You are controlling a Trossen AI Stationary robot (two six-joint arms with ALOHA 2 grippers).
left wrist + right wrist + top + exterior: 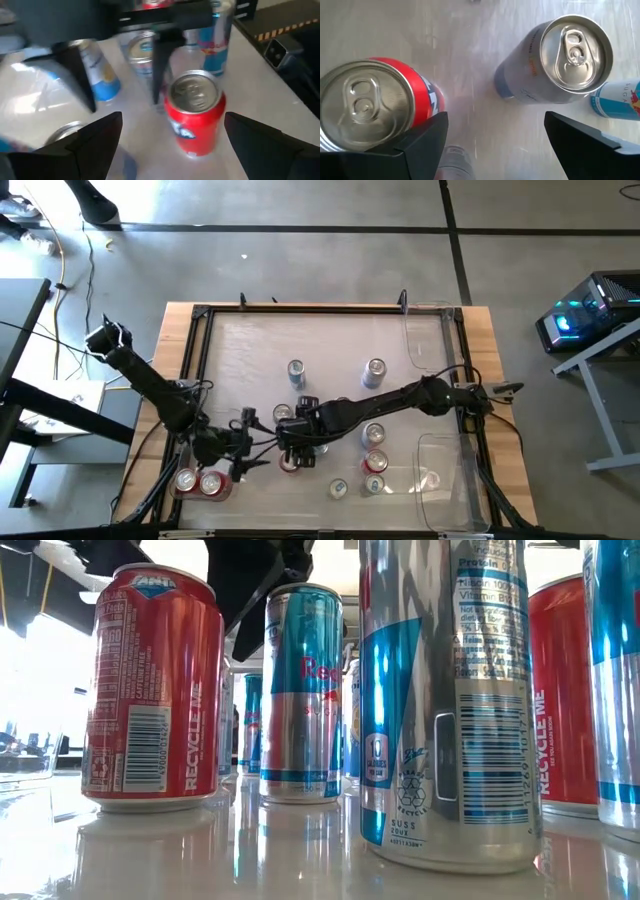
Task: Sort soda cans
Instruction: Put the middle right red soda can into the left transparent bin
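Aluminium soda cans are rigid upright but thin-walled, smooth and probably slick, so a squeeze across the middle of the body, not the rim, looks safest; whether they are full or empty cannot be told.

High view: taking the red can near the table's front middle as landmark, the left gripper sits just to its left and the right gripper just behind it, both with fingers spread and nothing between them. Two more red cans stand farther left at the front corner, apparently inside a clear bin. To the landmark's right stand a silver can, a red one and two more in front. Two cans stand well behind it. A clear plastic bin at the right front looks empty.

Low view: a red can, a silver-blue slim can and a taller silver-blue can stand upright on the glossy tabletop.

Left wrist view: the left fingers stand wide apart around a red can without touching it.

Right wrist view: the right fingers stand open between a red can and a silver can, holding neither.
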